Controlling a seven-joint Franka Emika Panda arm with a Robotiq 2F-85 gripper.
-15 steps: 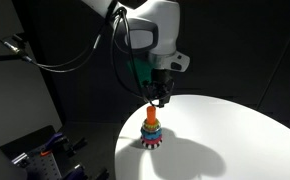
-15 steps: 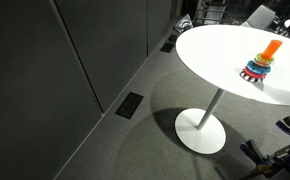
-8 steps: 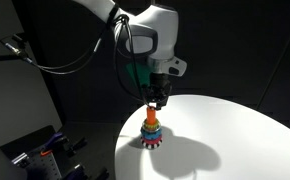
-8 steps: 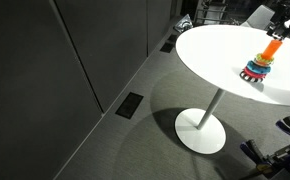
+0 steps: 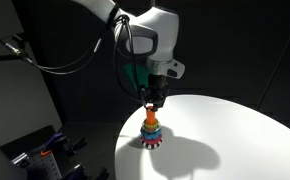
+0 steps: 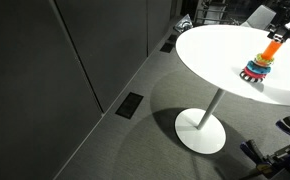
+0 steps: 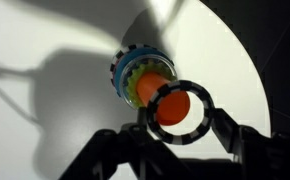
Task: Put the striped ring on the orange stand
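tabletop: white round tabletop (image 5: 235, 130) (image 6: 200, 50) (image 7: 45, 40); your ring stack stands on it, near the edge in both exterior views.
striped ring: striped ring (image 5: 151, 142) (image 6: 252, 76) (image 7: 118, 72) lies flat on the tabletop at the bottom of the stack, threaded on the peg. It is the widest ring; in the wrist view only its notched left rim shows.
upper rings: smaller rings (image 5: 151, 130) (image 7: 135, 88) sit on top of the striped ring, touching it.
orange stand: orange stand (image 5: 151, 116) (image 6: 272, 48) (image 7: 173, 105) is upright through the stack, its rounded top poking above the rings.
small striped ring: small ring (image 7: 175, 84), striped black and white; in the wrist view it frames the stand's top.
pincer: your pincer (image 5: 152, 101) (image 7: 177, 120) hangs right over the stand, fingers (image 7: 230, 135) closed against both sides of the small striped ring, clamped on it.
arm: white arm (image 5: 150, 35) reaches down from above.
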